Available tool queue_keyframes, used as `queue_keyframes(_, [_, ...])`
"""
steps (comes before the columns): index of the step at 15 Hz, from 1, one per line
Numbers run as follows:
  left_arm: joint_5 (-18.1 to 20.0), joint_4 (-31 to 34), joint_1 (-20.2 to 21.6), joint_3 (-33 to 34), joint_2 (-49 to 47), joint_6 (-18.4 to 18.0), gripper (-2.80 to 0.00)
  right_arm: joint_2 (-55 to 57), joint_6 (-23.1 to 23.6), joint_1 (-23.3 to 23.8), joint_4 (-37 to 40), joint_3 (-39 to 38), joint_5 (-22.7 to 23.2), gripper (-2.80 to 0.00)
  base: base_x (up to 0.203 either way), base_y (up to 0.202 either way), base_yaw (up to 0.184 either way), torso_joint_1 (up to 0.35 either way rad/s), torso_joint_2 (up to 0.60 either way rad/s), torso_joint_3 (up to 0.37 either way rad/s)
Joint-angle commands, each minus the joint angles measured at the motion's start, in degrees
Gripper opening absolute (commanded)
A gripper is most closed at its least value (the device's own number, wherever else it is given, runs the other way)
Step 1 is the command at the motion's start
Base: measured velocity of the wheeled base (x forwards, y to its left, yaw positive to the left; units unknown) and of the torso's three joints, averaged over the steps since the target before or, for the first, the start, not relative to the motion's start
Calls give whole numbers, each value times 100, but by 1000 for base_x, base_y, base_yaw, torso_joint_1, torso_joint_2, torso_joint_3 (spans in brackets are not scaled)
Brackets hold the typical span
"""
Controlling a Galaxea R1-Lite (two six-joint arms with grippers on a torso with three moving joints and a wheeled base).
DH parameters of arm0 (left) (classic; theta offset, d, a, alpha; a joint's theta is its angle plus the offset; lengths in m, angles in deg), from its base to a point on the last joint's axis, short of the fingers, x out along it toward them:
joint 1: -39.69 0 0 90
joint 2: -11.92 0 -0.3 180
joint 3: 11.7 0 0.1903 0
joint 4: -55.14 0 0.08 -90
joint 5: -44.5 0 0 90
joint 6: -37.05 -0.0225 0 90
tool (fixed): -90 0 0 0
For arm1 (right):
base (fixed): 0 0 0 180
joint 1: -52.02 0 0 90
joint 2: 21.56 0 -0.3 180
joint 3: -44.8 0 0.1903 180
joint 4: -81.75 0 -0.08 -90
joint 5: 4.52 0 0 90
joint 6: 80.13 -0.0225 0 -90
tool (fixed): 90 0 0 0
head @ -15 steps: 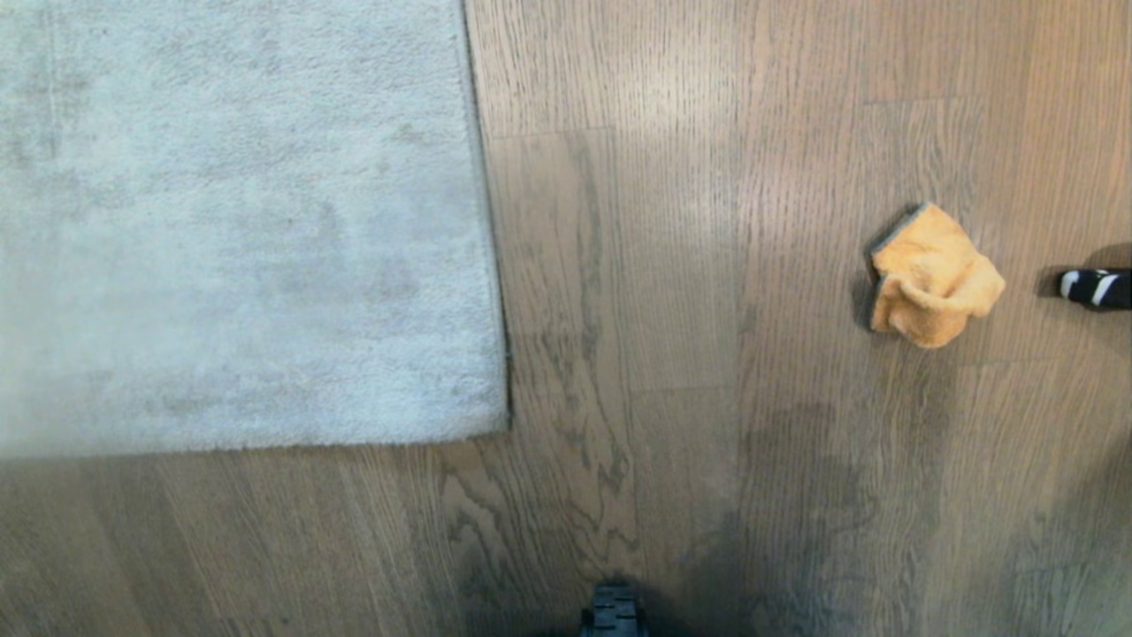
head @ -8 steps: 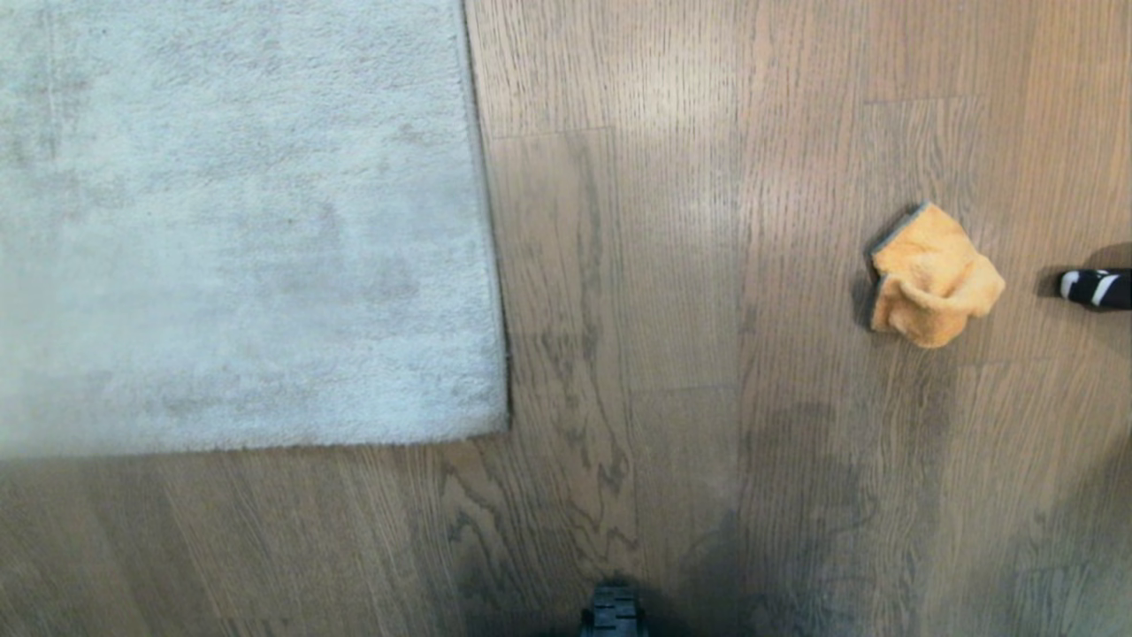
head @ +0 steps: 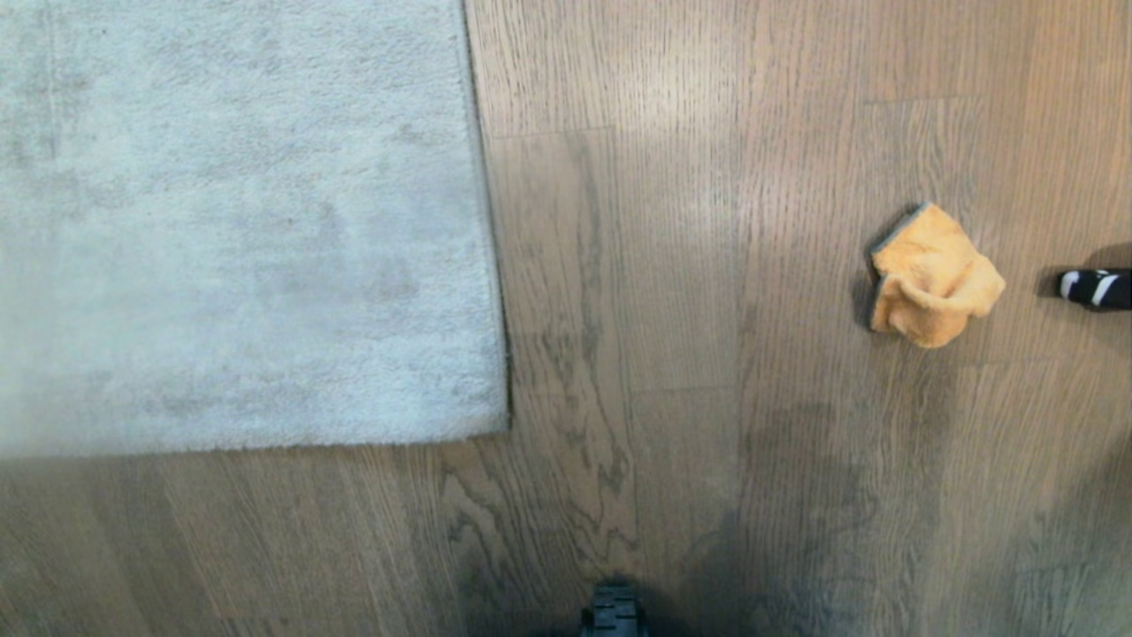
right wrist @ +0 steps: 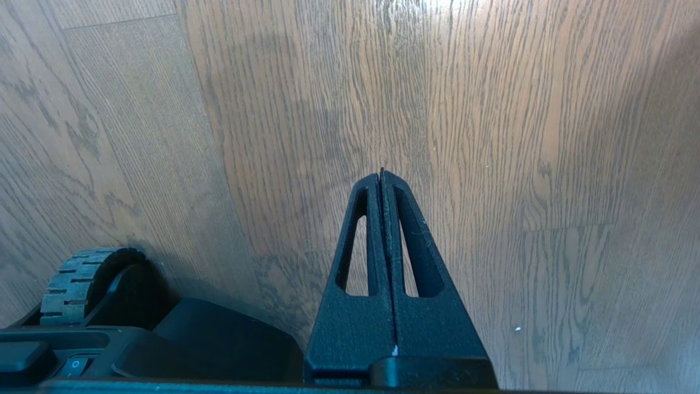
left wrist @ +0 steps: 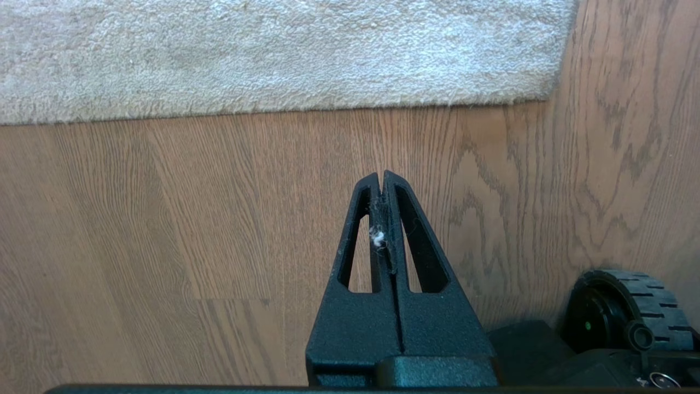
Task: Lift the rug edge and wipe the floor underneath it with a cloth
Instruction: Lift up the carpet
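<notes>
The pale grey rug lies flat on the wooden floor, filling the upper left of the head view, with its near right corner toward the middle. The orange-yellow cloth sits crumpled on the planks far to the right. Neither arm shows in the head view. My left gripper is shut and holds nothing but a speck of lint; it hangs over bare floor short of the rug edge. My right gripper is shut and empty above bare floor.
A black object with white stripes lies at the right edge, beyond the cloth. My base's wheels show near the grippers, and a dark base part sits at the bottom middle.
</notes>
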Motion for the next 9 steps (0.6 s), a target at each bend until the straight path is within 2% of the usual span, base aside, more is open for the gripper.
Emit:
queue_keyframes(1, [-1, -2, -1, 1, -5, 4, -280, -2, 3, -1, 1, 6, -2, -280, 0, 0, 0, 0, 0, 0])
queue_keyframes(6, [-1, -2, -1, 1, -5, 4, -280, -2, 3, -1, 1, 0, -2, -280, -1, -4, 12, 1, 0, 1])
queue_keyframes(9, [-1, -2, -1, 1, -5, 4, -280, -2, 3, -1, 1, 0, -2, -280, 1, -10, 164, 2, 2, 1])
